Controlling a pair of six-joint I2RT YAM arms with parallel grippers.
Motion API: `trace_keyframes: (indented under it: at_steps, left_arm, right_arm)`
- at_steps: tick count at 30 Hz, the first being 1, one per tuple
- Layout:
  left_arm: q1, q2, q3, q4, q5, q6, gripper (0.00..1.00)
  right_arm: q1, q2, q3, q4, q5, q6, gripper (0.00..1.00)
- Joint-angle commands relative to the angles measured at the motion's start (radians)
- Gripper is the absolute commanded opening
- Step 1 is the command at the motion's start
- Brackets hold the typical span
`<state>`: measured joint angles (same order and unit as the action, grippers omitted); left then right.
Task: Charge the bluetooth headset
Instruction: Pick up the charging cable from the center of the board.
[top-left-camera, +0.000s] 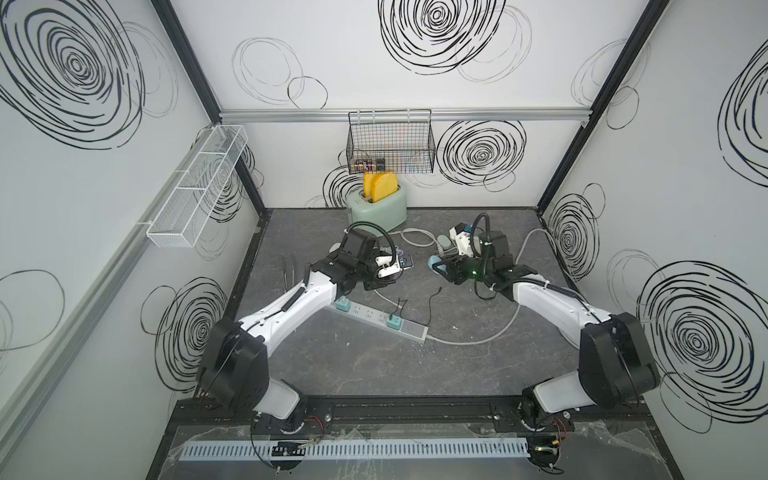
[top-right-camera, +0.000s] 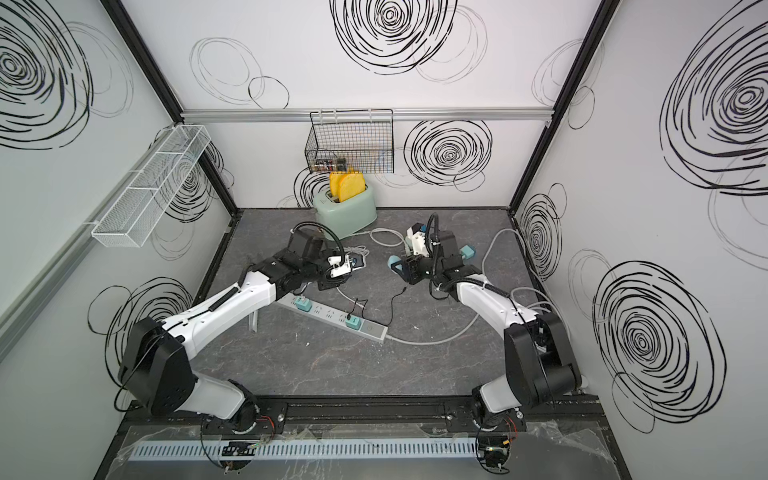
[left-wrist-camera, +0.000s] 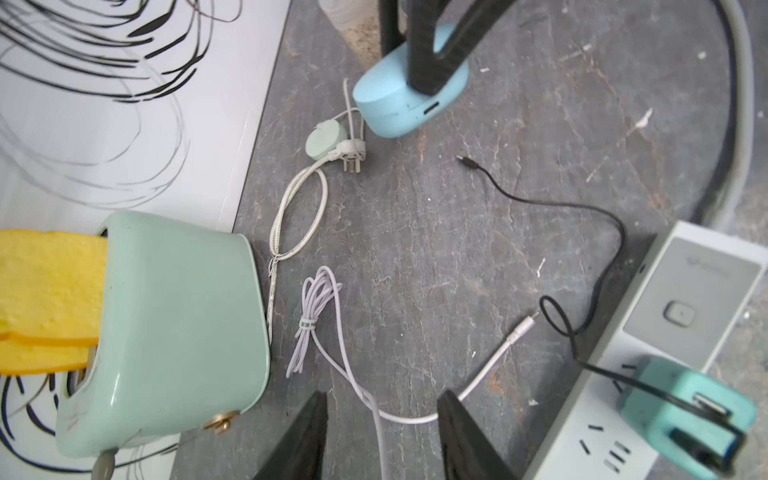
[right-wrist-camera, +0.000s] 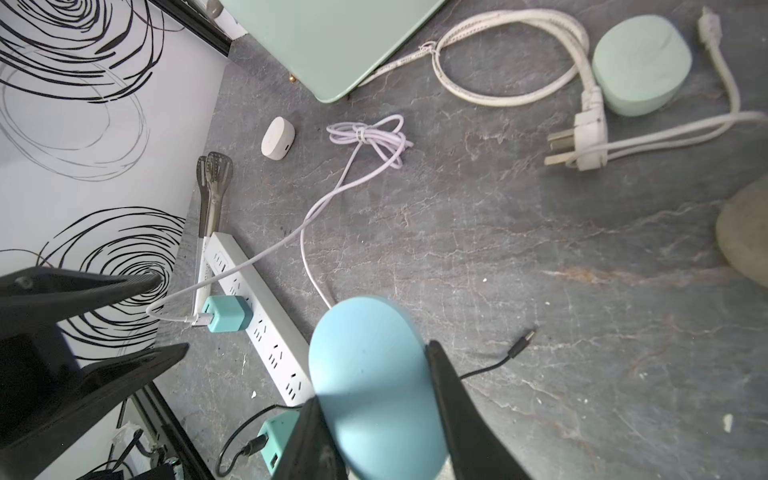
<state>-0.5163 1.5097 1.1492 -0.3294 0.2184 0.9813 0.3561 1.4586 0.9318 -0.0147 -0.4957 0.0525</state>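
Right now the blue headset case (right-wrist-camera: 365, 353) is squeezed between the two black fingers of the right gripper (right-wrist-camera: 374, 374), with one finger pressed on each side. The right arm is stretched out from its base at the front of the table (top-left-camera: 374, 365). Its elbow is lifted high, and its wrist is bent so that the gripper is pointed at the middle of the table. The case is kept low over the table, but whether the table is touched cannot be told. A small dark slot on the side of the case is seen in the left wrist view. The loose plug of the black cable (left-wrist-camera: 467, 162) is laid flat on the table, near the case but apart from it. The other end of that cable is stuck into a teal charger (left-wrist-camera: 685, 411), which is plugged into the power strip (left-wrist-camera: 665, 291). The left arm is stretched in from the other front corner in the same way, with its elbow up and its wrist tipped down. The fingers of the left gripper (left-wrist-camera: 382, 399) are spread wide apart and nothing is held by them. A white cable (left-wrist-camera: 490, 365) is laid on the table under the gap. A green toaster (top-left-camera: 376, 212) is stood by the back wall.
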Motion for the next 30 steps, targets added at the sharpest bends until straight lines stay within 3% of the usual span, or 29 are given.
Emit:
trace_keyframes:
  at_steps: [1,7,17,30]
  left_arm:
    - [0.0,0.078,0.077,-0.068,0.048,0.249,0.49]
    - [-0.058,0.202,0.15,-0.146,-0.011,0.336,0.47]
    - [-0.048,0.3,0.183,-0.226,0.04,0.414,0.37]
    - [-0.074,0.349,0.144,-0.21,0.047,0.458,0.39]
  right_arm:
    - [0.021,-0.037,-0.021,0.017,0.011,0.039,0.22]
    - [0.023,-0.059,-0.035,0.017,0.029,0.048,0.22]
    - [0.021,-0.092,-0.052,0.025,0.023,0.054,0.22]
    - [0.011,-0.123,-0.081,0.05,0.006,0.059,0.22]
